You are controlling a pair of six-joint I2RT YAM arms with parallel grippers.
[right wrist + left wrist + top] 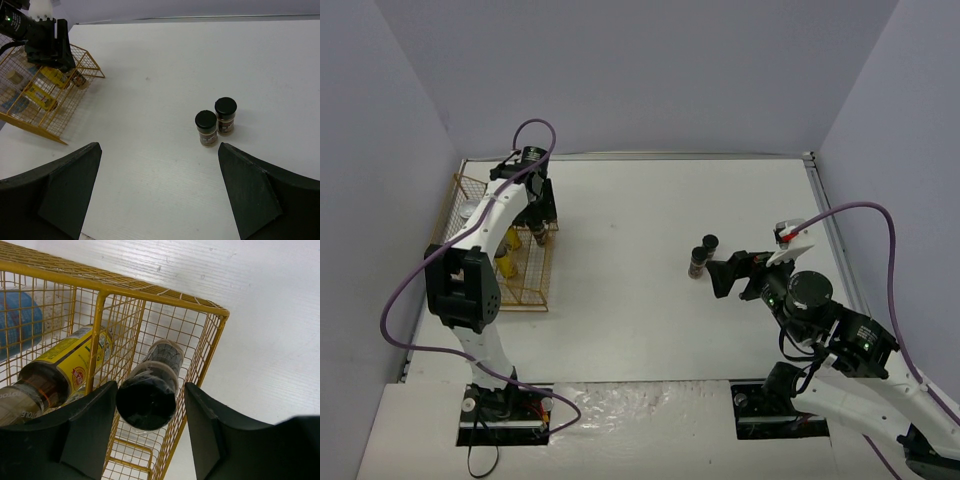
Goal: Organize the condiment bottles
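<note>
Leftovers: two black-capped spice jars (206,128) upright, side by side, mid-bench (165,75) | dead ahead of right hand (157,165), wide open and empty, easily the nearer arm | left hand (150,405) off at gold wire rack (165,292), fingers loosely straddling dark jar (155,365) inside, not clamped, I'd say

We find no whole word that we can read. In the left wrist view the yellow-labelled bottle (75,357) carries lines of dark small print and a red-and-white emblem, all too fine to make out. The pale-labelled bottle (15,402) at the left edge shows a few capital letters (perhaps "TOU", cut off). The labels on the two dark jars (206,131) are too small.
</note>
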